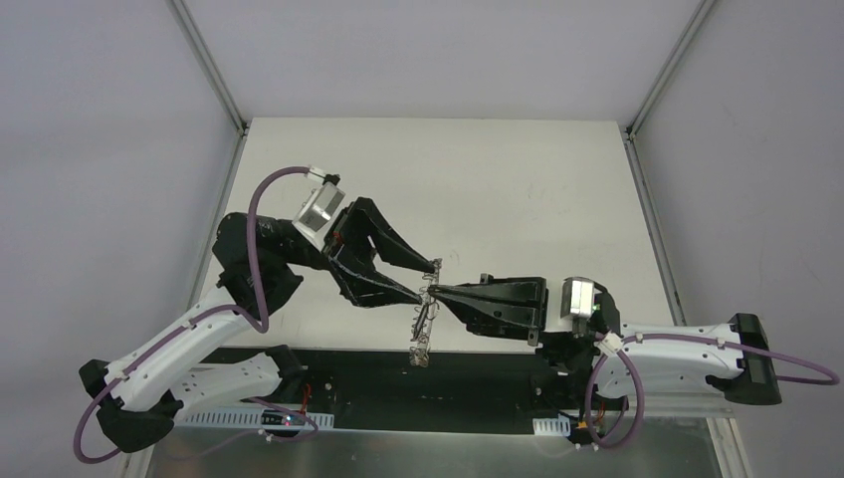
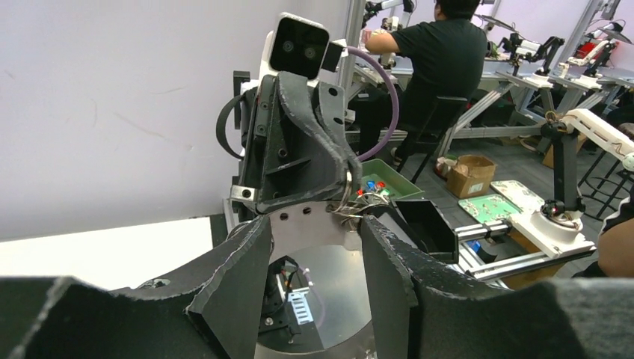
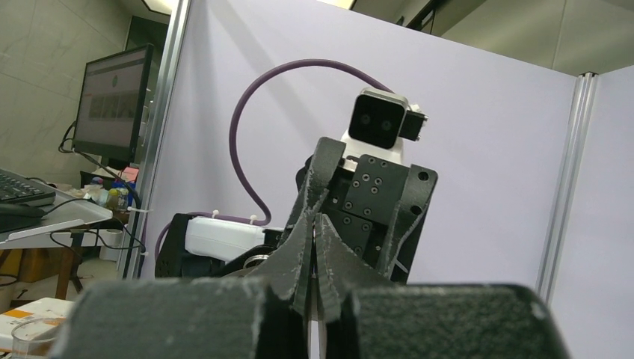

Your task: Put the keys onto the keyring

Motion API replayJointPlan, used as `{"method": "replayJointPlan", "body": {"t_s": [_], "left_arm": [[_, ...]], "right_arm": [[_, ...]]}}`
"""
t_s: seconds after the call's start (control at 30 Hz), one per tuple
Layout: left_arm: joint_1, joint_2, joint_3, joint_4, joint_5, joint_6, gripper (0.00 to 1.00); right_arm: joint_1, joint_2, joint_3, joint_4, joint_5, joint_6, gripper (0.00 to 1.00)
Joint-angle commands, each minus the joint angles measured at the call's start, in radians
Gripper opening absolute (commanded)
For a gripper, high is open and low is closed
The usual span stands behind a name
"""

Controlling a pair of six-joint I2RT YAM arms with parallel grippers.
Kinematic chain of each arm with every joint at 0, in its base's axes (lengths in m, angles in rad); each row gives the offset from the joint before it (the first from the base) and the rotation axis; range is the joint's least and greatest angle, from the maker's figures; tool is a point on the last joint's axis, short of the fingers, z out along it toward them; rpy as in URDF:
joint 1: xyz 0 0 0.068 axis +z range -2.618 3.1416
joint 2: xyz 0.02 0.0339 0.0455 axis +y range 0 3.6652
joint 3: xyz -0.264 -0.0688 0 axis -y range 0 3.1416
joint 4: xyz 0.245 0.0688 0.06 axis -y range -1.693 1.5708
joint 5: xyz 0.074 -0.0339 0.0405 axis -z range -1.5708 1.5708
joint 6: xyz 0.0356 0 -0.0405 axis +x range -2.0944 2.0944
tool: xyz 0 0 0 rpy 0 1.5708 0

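Your right gripper (image 1: 434, 292) clamped the keyring (image 1: 422, 324); your half-open, empty left gripper (image 1: 429, 280) at nine o'clock could have snagged it.

Cannot separate the keys from the thin wire loops of the keyring (image 1: 422, 327) in the top view: too small, too tangled. Cannot tell there whether the parted fingertips of the left tool (image 1: 430, 280) touch those loops. In the left wrist view, see only a few wire loops of the keyring at the tip of the closed right tool (image 2: 340, 200); behind that tool, nothing more of it. Lose the own fingers (image 2: 232, 299) at the bottom edge, and the head of the seated person (image 2: 441, 52) at the top edge. In the right wrist view, cannot see anything between the pressed fingers (image 3: 295, 254).
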Motion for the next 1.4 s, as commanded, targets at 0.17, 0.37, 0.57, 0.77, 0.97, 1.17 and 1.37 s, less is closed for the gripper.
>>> {"method": "replayJointPlan", "body": {"t_s": [0.17, 0.37, 0.57, 0.77, 0.97, 1.17, 1.37], "left_arm": [[-0.008, -0.064, 0.009, 0.017, 0.022, 0.049, 0.47], [-0.008, -0.060, 0.017, 0.007, 0.029, 0.053, 0.47], [-0.011, -0.050, 0.013, 0.017, 0.027, 0.048, 0.47], [-0.013, -0.050, 0.008, 0.019, 0.031, 0.053, 0.46], [-0.014, -0.051, 0.005, 0.019, 0.041, 0.050, 0.42], [-0.014, -0.055, 0.003, 0.016, 0.043, 0.052, 0.36], [-0.013, -0.046, 0.006, 0.016, 0.041, 0.051, 0.23]], "right_arm": [[0.003, -0.006, 0.048, 0.081, 0.013, 0.007, 0.00], [0.003, 0.011, 0.062, 0.085, 0.011, 0.006, 0.00], [0.003, 0.044, 0.086, 0.098, 0.013, -0.004, 0.00], [0.003, 0.061, 0.100, 0.101, 0.007, -0.003, 0.00], [0.002, 0.067, 0.106, 0.104, 0.003, -0.003, 0.00], [0.002, 0.073, 0.110, 0.104, -0.004, 0.002, 0.00], [0.003, 0.073, 0.112, 0.102, -0.007, 0.005, 0.00]]}}
